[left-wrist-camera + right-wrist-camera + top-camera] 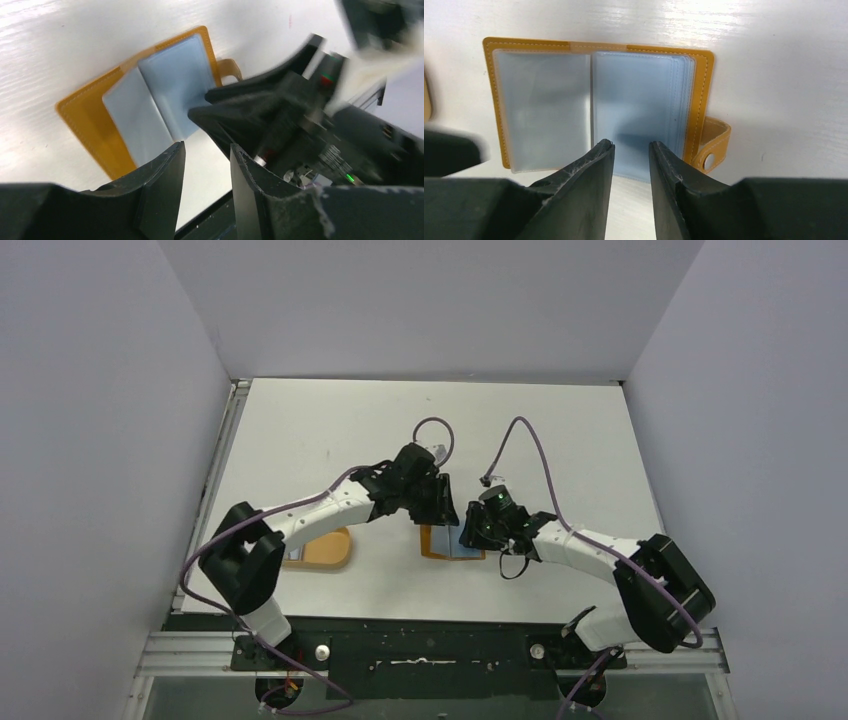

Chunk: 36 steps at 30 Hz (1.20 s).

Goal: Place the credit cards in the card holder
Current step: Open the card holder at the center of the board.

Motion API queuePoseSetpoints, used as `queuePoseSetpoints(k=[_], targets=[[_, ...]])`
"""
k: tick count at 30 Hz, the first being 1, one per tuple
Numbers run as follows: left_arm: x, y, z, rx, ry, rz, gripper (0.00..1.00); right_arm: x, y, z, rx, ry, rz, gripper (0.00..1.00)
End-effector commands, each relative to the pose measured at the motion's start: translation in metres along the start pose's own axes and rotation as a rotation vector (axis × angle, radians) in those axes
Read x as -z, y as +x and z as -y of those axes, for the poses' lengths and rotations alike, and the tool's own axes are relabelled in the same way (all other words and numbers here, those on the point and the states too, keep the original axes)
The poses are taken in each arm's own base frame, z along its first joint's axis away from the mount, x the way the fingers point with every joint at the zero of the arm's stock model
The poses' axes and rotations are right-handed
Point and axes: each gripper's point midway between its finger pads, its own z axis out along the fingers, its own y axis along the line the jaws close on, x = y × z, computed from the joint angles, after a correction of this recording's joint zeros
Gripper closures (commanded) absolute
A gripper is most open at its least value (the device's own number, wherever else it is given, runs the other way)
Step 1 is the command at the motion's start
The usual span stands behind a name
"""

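Observation:
The card holder (450, 543) lies open and flat on the table, tan-orange with clear sleeves (544, 105) and a closure tab (713, 145). Its right-hand sleeve stack (639, 100) looks pale blue, and a blue edge pokes out below it. I cannot tell whether that is a credit card. My left gripper (207, 150) hovers open and empty just off the holder (95, 115). My right gripper (630, 146) is open too, its tips over the near edge of the blue page. The right gripper's dark fingers (250, 107) reach onto the sleeves in the left wrist view.
An orange oval tray (325, 548) sits to the left of the holder, partly under the left arm. A pale flat piece (293, 554) shows at its left end. Grey walls box in the white table (330, 430) on three sides.

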Motion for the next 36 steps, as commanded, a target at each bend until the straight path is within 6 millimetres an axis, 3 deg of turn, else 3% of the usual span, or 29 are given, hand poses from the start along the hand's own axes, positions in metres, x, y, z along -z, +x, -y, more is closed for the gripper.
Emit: queuePoseSetpoints(k=[1,9,11,17,23,31,36], targets=[[-0.029,-0.01,0.014,0.051,0.083,0.002,0.64,0.019,-0.022,-0.009,-0.011,-0.003,0.095,0.65],[-0.053,-0.011,0.003,0.048,0.03,-0.031,0.6,0.036,-0.019,0.0,-0.01,0.027,0.106,0.63],[-0.059,-0.004,-0.008,0.035,-0.02,-0.056,0.59,0.038,-0.021,0.006,-0.01,0.052,0.123,0.63],[-0.068,0.002,-0.03,0.004,-0.136,-0.074,0.55,0.048,-0.021,0.011,0.002,0.068,0.144,0.59],[-0.074,0.004,-0.038,-0.062,-0.219,-0.076,0.53,0.059,-0.024,0.014,0.01,0.079,0.166,0.57],[-0.083,0.011,-0.047,-0.09,-0.264,-0.097,0.54,0.061,-0.021,0.015,0.018,0.079,0.165,0.56],[-0.084,0.016,-0.058,-0.103,-0.303,-0.105,0.64,0.06,-0.022,0.012,0.022,0.069,0.16,0.55]])
